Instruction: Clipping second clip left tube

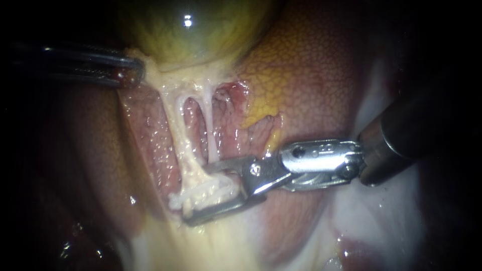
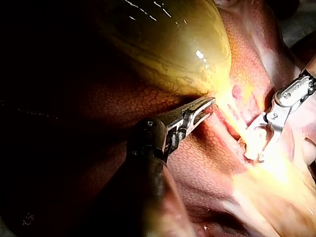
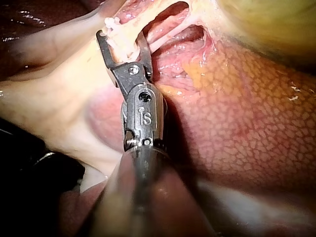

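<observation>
**Open claw astride the foot of the left tube**

Comes in from the right as the right instrument (image 1: 197, 192); ends in a metal claw that stands open, both halves spread wide and pinching nothing; takes between those halves the lower end of the left tube (image 1: 176, 128), just where it thickens into a pale, stringy bundle; lies with one half just above that bundle and the other just beneath it. Shows the same from the right wrist (image 3: 122, 37); pale tissue lodged in the gap, a half on either side of it.

As for the left tube: runs away from the open claw as a whitish strand up to the yellow-green gallbladder (image 1: 191, 30). Beside it, toward the claw's hinge: the right tube (image 1: 211, 125), thinner, parted from the left tube by a window of red tissue; comes down near the claw's upper half, though cannot tell whether touching.

Reaches in from the left as the left instrument (image 1: 136, 70); grips with its closed claw the pale tissue (image 1: 165, 75) at the gallbladder's base, well apart from the open claw, at the far end of both tubes. From the left wrist (image 2: 210, 103): tip sunk in bright tissue just under the gallbladder (image 2: 168, 44); right instrument (image 2: 254, 148) ahead of it.

Under and around both claws: mottled reddish liver (image 1: 311, 80).
</observation>
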Tool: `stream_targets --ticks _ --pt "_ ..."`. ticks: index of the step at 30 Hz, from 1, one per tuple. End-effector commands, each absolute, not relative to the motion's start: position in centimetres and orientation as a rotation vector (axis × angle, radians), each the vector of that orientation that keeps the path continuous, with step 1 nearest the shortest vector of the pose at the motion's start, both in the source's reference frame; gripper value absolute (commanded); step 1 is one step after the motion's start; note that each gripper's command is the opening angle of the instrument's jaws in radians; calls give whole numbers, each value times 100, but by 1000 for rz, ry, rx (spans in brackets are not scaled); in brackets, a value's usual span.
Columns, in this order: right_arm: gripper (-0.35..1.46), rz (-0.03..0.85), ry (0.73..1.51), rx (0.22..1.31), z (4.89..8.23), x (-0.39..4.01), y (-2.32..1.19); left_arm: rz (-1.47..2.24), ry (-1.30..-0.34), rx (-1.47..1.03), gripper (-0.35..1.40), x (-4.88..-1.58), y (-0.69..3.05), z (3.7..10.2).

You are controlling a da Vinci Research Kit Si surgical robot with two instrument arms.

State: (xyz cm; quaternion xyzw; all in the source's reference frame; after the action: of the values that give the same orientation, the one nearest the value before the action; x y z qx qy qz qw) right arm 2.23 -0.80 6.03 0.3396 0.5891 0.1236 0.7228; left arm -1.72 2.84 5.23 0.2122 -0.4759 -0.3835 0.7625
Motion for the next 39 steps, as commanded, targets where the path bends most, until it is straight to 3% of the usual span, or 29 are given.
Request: stream_targets --ticks 1,20,39 --pt "37 272 1301 750 603 223 -80 -834 -1035 462 -35 -173 284 523" --pt "42 331 1373 808 581 205 -45 -834 -1035 462 -35 -172 284 523" --pt "43 380 1430 881 587 222 -37 -834 -1035 462 -35 -172 284 523"
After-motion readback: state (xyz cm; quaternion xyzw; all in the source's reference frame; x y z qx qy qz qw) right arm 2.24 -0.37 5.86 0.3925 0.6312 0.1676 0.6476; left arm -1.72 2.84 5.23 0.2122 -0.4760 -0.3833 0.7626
